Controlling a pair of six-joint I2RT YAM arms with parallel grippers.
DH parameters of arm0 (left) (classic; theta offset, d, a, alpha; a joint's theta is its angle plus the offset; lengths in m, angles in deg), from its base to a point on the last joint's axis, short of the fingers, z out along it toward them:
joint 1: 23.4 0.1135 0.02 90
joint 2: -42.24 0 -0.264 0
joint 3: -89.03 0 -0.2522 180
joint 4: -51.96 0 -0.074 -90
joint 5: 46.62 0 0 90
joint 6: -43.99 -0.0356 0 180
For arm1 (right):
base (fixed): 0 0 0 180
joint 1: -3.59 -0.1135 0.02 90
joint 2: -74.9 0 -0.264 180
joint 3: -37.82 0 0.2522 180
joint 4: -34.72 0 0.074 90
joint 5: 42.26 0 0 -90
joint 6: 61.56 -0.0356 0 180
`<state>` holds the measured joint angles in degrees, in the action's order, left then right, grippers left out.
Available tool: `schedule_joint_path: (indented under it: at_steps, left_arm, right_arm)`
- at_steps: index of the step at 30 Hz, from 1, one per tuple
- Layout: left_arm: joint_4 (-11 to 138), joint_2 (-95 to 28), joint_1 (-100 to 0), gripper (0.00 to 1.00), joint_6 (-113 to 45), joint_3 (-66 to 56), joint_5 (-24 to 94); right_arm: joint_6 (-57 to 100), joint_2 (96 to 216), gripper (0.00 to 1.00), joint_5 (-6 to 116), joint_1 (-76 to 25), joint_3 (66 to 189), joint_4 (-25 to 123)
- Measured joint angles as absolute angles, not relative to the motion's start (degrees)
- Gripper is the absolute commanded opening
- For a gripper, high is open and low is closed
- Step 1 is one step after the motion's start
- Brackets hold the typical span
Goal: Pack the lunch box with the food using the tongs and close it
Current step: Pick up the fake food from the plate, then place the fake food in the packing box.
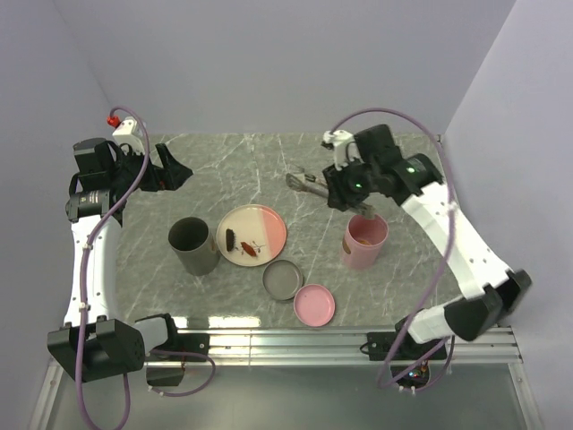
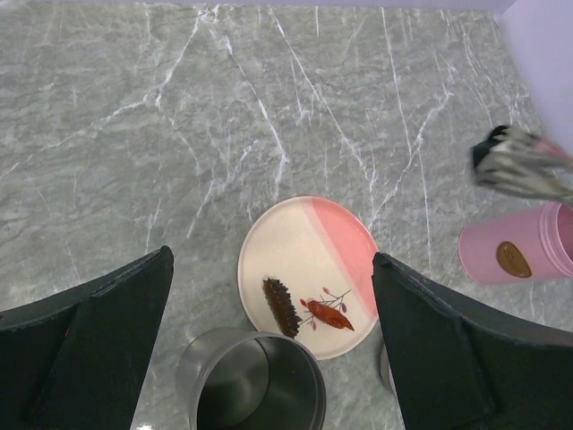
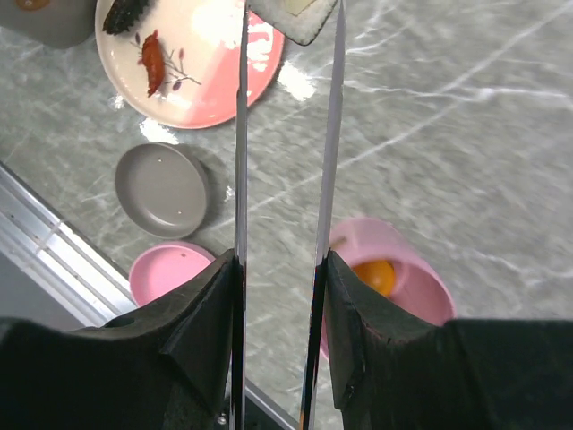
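Observation:
My right gripper is shut on the tongs, one thin silver arm against each finger. The tongs' tips pinch a small pale-and-dark square piece of food, held in the air behind the plate, between it and the pink tub. The pink lunch box tub stands open with a round orange piece inside. On the cream-and-pink plate lie a dark brown oblong piece and a reddish one. My left gripper hangs open at the far left, holding nothing.
A grey tub stands open left of the plate. A grey lid and a pink lid lie near the front edge, before the metal rail. Walls close in at the back and on both sides.

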<state>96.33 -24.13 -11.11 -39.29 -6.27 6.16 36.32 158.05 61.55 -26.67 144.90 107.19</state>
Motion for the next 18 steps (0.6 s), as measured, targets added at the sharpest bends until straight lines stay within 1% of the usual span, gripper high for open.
schedule_joint_path:
  at_steps: [7,18]
  left_arm:
    - [96.0,-24.2,-11.1,0.99,-39.1,-6.3,6.1]
    - [95.9,-26.1,-11.1,0.99,-39.4,-5.3,5.1]
  right_arm:
    - [39.8,145.3,0.35,61.7,-21.2,139.8,107.9]
    - [42.8,127.7,0.35,59.3,-9.8,125.1,111.5]
